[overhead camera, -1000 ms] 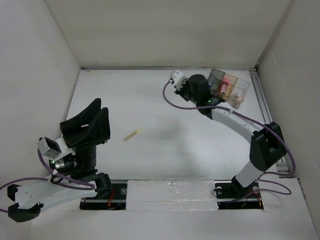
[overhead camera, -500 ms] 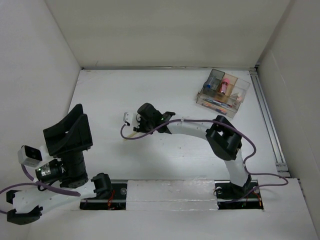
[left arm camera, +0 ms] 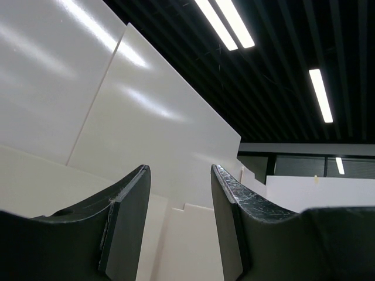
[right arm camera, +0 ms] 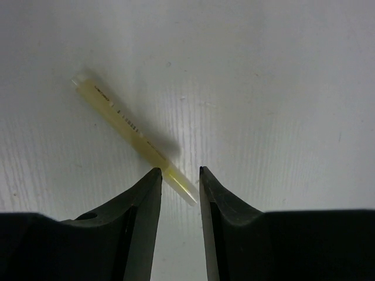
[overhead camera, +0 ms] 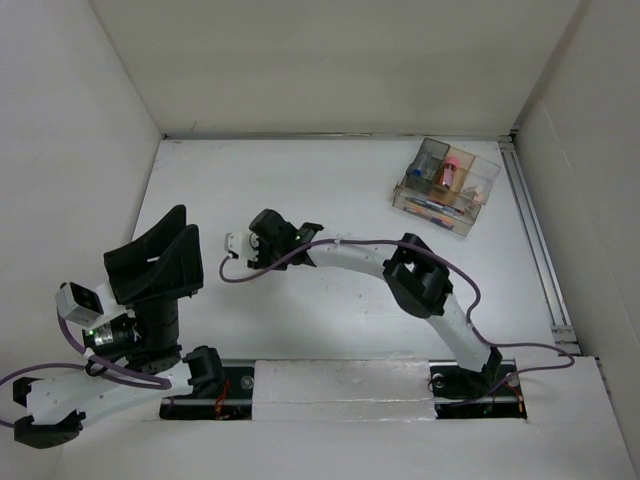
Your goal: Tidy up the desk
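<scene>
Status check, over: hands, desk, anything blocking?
Left hand open, empty, pointing up. Right hand open, low over desk, straddling one end of yellow stick. Nothing blocking; organizer box far right.

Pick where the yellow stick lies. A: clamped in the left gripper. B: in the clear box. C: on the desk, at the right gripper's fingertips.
C: the yellow stick lies flat on the desk, one end between the right gripper's open fingers.

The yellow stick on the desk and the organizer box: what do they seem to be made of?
Yellow stick: probably translucent plastic, slightly glossy; light passes through it and small print runs along it. Organizer box: probably clear hard plastic; the contents show through its walls.
</scene>
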Controlling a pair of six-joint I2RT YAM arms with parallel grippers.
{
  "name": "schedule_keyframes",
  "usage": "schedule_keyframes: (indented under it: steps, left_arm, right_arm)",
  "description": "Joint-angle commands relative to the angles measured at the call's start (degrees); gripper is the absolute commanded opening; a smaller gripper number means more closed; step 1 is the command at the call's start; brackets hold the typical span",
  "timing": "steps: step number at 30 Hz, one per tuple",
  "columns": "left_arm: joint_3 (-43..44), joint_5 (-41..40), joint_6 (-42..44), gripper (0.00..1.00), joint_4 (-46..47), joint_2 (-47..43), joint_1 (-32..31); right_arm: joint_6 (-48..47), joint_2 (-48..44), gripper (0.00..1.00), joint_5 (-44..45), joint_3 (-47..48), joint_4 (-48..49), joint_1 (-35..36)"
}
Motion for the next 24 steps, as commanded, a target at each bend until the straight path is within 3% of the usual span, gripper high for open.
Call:
schedule_keyframes:
  steps: [1, 8, 11, 12, 15, 20, 21, 24]
  left_arm:
    - [2.3, 0.4, 0.9, 0.42, 1.8, 0.6, -0.4]
    - [2.0, 0.6, 1.1, 0.42, 1.9, -0.1, -0.4]
    - [1.8, 0.9, 1.2, 0.42, 2.1, -0.1, -0.4]
    - [1.8, 0.6, 1.2, 0.42, 2.0, -0.1, -0.4]
    - [1.6, 1.1, 1.1, 0.42, 2.2, 0.0, -0.4]
    - [1.7, 0.6, 1.2, 0.42, 2.3, 0.6, -0.4]
    - [1.8, 0.8, 1.4, 0.42, 2.4, 0.8, -0.4]
    - [2.0, 0.2, 1.4, 0.42, 2.4, 1.4, -0.4]
  right_arm:
    - [-1.1, 2.3, 0.38, -0.9, 5.4, -4.7, 2.0]
    - [-1.6, 5.8, 0.36, -0.7, 8.6, -6.7, 3.3]
    - [-1.5, 6.2, 0.26, -0.4, 7.8, -6.2, 3.3]
    - [-1.4, 6.3, 0.16, 0.1, 7.4, -6.1, 3.3]
    - [-1.3, 5.6, 0.02, 0.7, 5.7, -4.3, 3.3]
    - [-1.0, -1.4, 0.0, 6.7, -2.6, 1.5, 3.3]
    - [-0.5, -9.2, 0.0, 8.6, -7.8, 3.6, 0.9]
    - [0.5, -14.1, 0.0, 9.4, -15.6, 6.3, -3.5]
